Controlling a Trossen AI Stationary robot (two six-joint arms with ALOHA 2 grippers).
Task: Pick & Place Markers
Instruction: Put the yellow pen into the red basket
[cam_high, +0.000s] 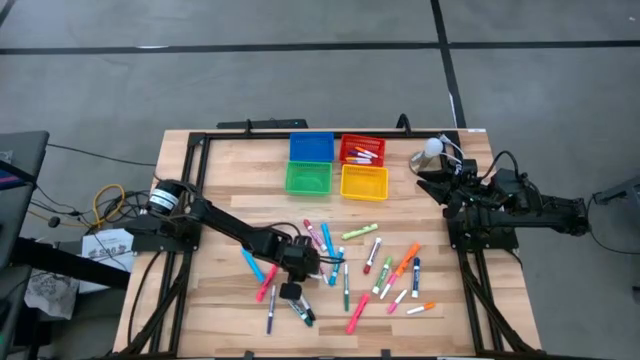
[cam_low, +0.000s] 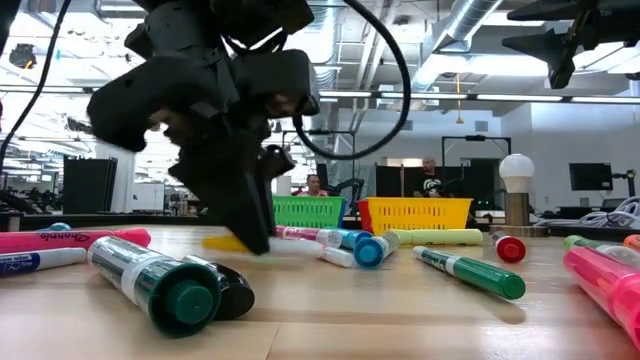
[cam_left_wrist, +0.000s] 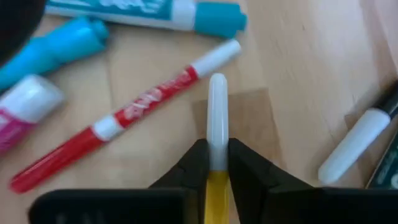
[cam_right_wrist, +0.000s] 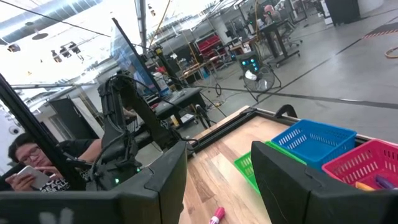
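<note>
The left end effector (cam_left_wrist: 216, 163) has its two dark fingers pressed together on a yellow marker with a white cap (cam_left_wrist: 217, 118), pinching the barrel just behind the cap. The marker's long axis runs straight out between the fingers, cap end pointing away from the wrist. It seems to lie on or just above the desk (cam_high: 230, 170); no lift is visible. Just beside it lies a red marker (cam_left_wrist: 124, 115) at a slant, with teal-capped markers (cam_left_wrist: 143, 11) beyond and a white-ended one (cam_left_wrist: 354, 146) off to the other side.

From overhead, this left end effector (cam_high: 297, 262) sits low in the scatter of markers (cam_high: 385, 275) on the near-centre desk. The four bins, blue (cam_high: 311, 147), red (cam_high: 362, 150), green (cam_high: 307, 178) and yellow (cam_high: 364, 182), stand farther back, so the carry would run away from the desk's near edge.

The right end effector (cam_right_wrist: 217, 180) waits at the far right corner, fingers spread and holding nothing, well apart from the pile; the left arm is clearly nearer.
</note>
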